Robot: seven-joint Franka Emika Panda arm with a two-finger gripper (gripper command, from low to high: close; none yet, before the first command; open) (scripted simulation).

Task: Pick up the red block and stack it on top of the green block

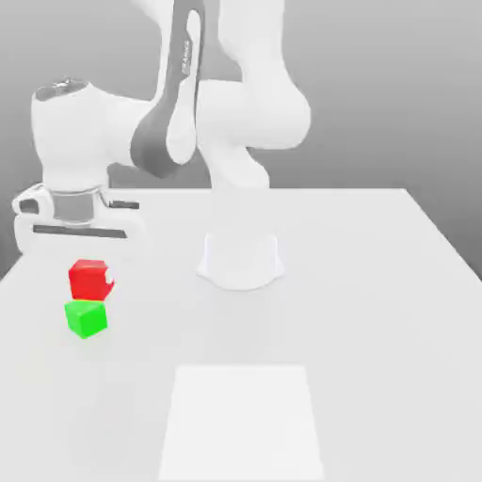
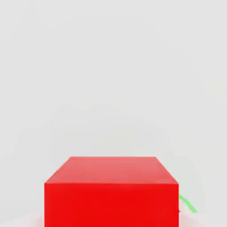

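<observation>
Exterior view: tool [image 1: 92, 279] at the exterior view's left, closed on red block [image 1: 88, 282]. Green block [image 1: 86, 318] sits just below red in this view, over the table [image 1: 367, 301]. Can't tell whether red touches green.

Hand view: red block big and close, gripped between the pale fingertips [image 2: 193, 221]; sliver of green beside it.
</observation>
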